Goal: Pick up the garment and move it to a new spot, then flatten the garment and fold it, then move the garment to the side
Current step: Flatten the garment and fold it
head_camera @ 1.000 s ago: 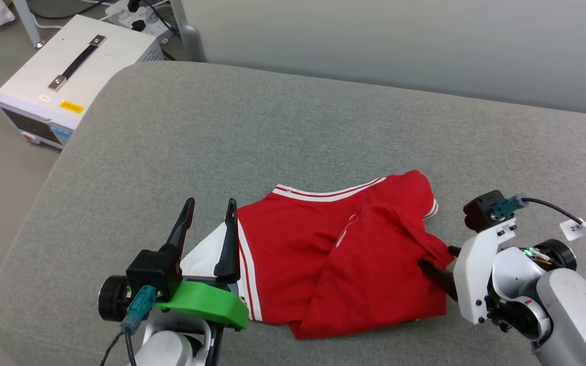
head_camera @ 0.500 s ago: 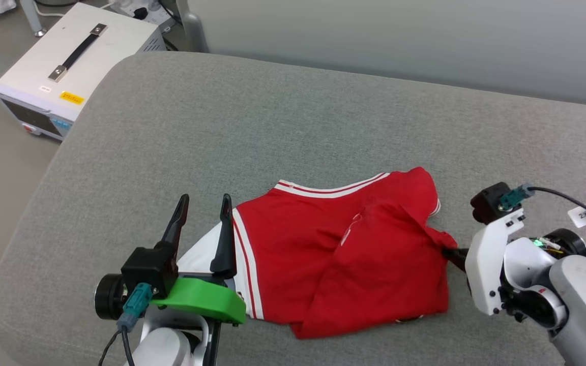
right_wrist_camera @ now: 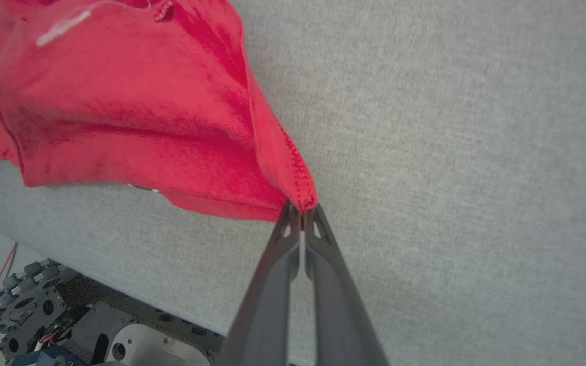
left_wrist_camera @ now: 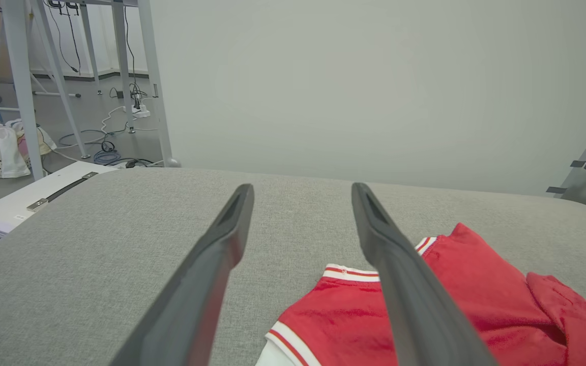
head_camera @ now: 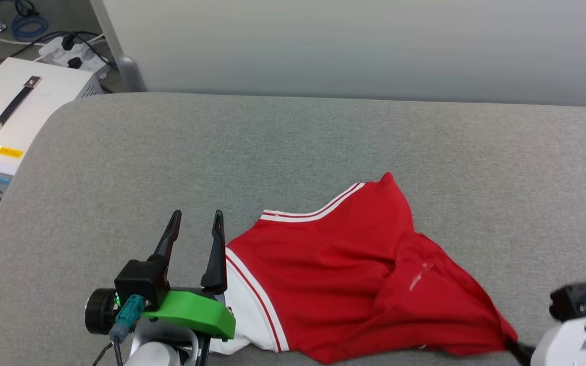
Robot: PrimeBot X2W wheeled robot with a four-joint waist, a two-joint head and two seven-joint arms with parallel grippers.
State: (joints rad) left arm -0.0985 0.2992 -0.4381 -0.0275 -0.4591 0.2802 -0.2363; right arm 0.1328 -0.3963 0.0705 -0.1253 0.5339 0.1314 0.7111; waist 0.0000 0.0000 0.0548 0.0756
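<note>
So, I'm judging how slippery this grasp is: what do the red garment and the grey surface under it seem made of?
The garment: soft knit fabric, probably synthetic, slight sheen; it drapes, wrinkles and pulls to a point, stitched hem showing, where the right gripper pinches it. The grey surface: woven upholstery cloth, matte, fine weave visible; rounded edge suggests padding.
</note>
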